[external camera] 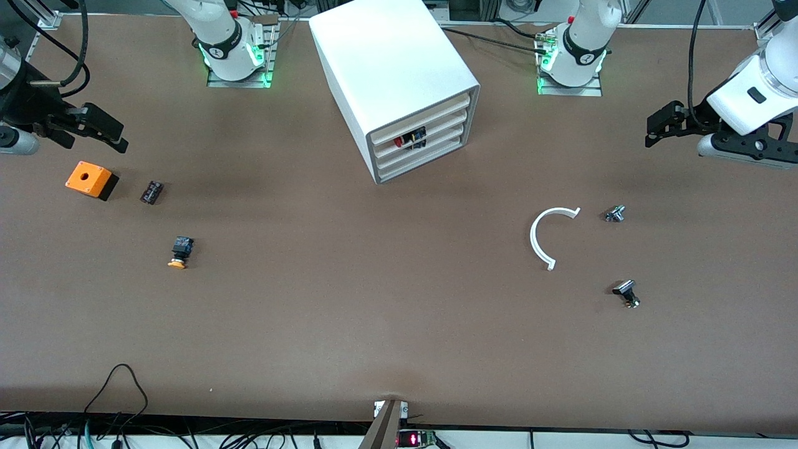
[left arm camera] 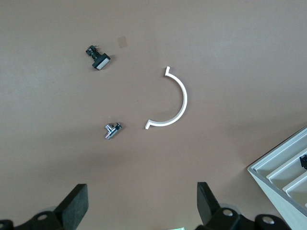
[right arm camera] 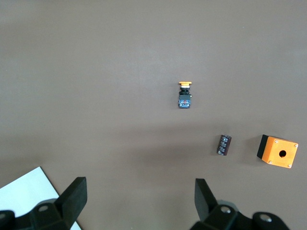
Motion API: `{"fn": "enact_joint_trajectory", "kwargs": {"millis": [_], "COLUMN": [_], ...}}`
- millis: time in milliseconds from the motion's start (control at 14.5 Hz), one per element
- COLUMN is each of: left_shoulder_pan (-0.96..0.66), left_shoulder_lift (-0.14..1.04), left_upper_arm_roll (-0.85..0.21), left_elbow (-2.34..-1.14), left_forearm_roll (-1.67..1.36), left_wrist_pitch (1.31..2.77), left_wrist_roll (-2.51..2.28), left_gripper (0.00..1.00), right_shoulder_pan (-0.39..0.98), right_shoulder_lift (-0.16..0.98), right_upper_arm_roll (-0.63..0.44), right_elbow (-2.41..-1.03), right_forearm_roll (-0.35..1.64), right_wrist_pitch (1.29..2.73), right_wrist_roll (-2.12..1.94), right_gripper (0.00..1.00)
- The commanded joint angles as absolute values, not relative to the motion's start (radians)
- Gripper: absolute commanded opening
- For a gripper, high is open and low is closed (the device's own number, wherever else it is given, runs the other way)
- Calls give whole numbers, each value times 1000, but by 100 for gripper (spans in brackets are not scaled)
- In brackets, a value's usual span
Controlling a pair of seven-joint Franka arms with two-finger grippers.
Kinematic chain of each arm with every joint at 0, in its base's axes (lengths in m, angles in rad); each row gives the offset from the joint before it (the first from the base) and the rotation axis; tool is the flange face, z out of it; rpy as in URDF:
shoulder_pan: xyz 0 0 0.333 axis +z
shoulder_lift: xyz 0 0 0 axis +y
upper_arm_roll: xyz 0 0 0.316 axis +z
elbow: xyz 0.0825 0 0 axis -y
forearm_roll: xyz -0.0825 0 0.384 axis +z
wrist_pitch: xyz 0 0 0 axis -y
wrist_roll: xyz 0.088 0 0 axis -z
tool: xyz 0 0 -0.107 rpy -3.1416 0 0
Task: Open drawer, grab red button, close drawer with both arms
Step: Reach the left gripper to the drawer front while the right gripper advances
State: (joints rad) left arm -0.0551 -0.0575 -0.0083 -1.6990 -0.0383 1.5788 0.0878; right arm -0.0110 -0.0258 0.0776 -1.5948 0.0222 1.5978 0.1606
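Observation:
The white cabinet (external camera: 386, 62) stands at the middle of the table between the arms' bases, and all its drawers are pushed in. The drawer (external camera: 446, 123) is the second slat from the top, with a small dark cutout. The button (external camera: 405, 140) shows through that cutout as a red cap with a black-and-blue body. My left gripper (external camera: 654, 128) hangs open and empty over the table at the left arm's end (left arm camera: 142, 201). My right gripper (external camera: 106, 128) hangs open and empty over the right arm's end (right arm camera: 140, 196), above the orange box. Both arms wait.
At the right arm's end lie an orange box (external camera: 91, 179), a small black part (external camera: 151, 191) and an orange-yellow capped button (external camera: 180, 251). At the left arm's end lie a white curved piece (external camera: 548, 234), a metal part (external camera: 615, 214) and a black-and-white part (external camera: 626, 292).

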Motion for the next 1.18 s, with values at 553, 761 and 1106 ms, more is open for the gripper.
{"fn": "enact_joint_trajectory", "kwargs": {"millis": [553, 761, 1106], "left_shoulder_pan": [-57, -66, -78], "left_shoulder_lift": [-71, -39, 98], "left_upper_arm_roll": [-6, -8, -34], "left_elbow": [-1707, -1707, -1709], "left_forearm_roll": [-49, -208, -518], "left_wrist_pitch": [1548, 1461, 1430], "left_wrist_roll": [94, 94, 129], "left_gripper": [100, 100, 100], "right_shoulder_pan": [-15, -17, -17], "right_shoulder_lift": [-43, -40, 49], "right_upper_arm_roll": [84, 83, 81], "right_elbow": [-1594, -1598, -1598], "right_forearm_roll": [25, 31, 37], "right_wrist_pitch": [1586, 1589, 1591], "right_wrist_roll": [215, 198, 66], "right_gripper": [99, 99, 99]}}
